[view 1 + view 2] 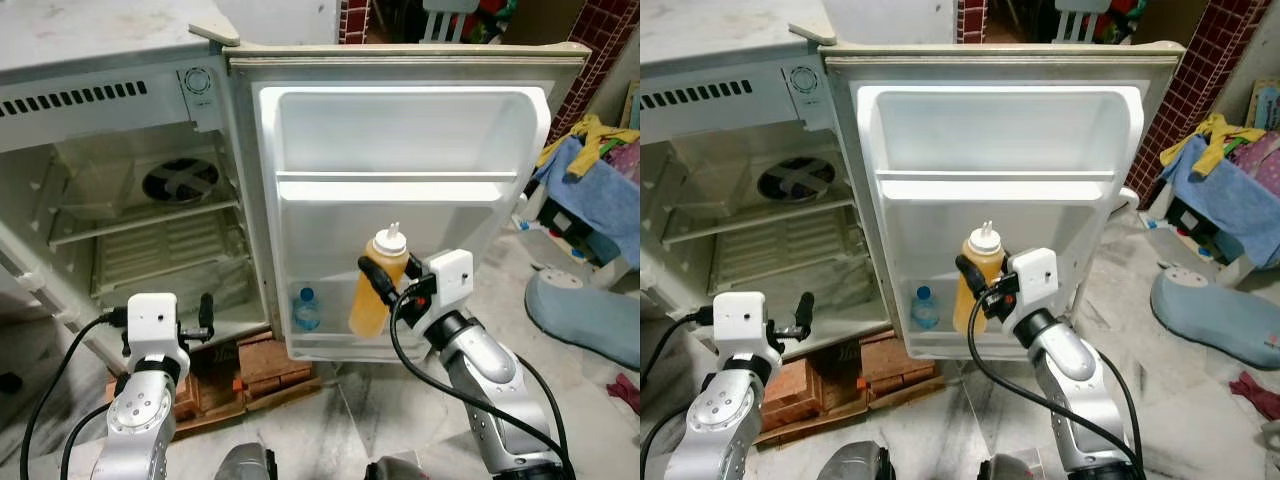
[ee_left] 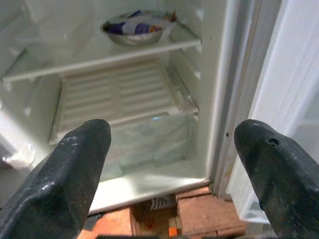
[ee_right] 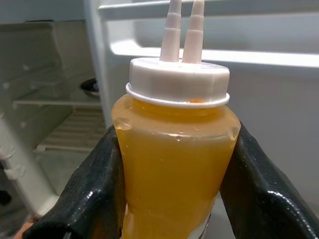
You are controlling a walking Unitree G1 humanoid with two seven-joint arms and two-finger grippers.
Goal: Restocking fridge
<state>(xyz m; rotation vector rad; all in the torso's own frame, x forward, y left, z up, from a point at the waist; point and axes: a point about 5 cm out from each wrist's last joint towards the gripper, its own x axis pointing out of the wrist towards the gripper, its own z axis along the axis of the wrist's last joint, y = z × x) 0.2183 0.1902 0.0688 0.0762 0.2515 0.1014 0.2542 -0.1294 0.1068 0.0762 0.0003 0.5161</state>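
Observation:
The small white fridge (image 1: 110, 70) stands open, its door (image 1: 400, 130) swung wide toward me. My right gripper (image 1: 392, 282) is shut on an orange squeeze bottle (image 1: 378, 282) with a white twin-nozzle cap (image 3: 178, 82), held upright at the door's bottom shelf (image 1: 340, 345). A small water bottle (image 1: 307, 309) with a blue cap stands in that same shelf to the left. My left gripper (image 1: 205, 315) is open, low in front of the fridge's lower compartment, with nothing between its fingers (image 2: 75, 169). A metal bowl (image 2: 134, 30) holding a packet sits on an upper glass shelf inside.
The fridge rests on red bricks (image 1: 255, 365) over a marble floor. Right of the door lie a grey-blue cushion (image 1: 585, 315) and a pile of clothes (image 1: 600, 170). A brick wall (image 1: 600, 50) rises at the back right. The door's upper shelf (image 1: 395, 185) holds nothing.

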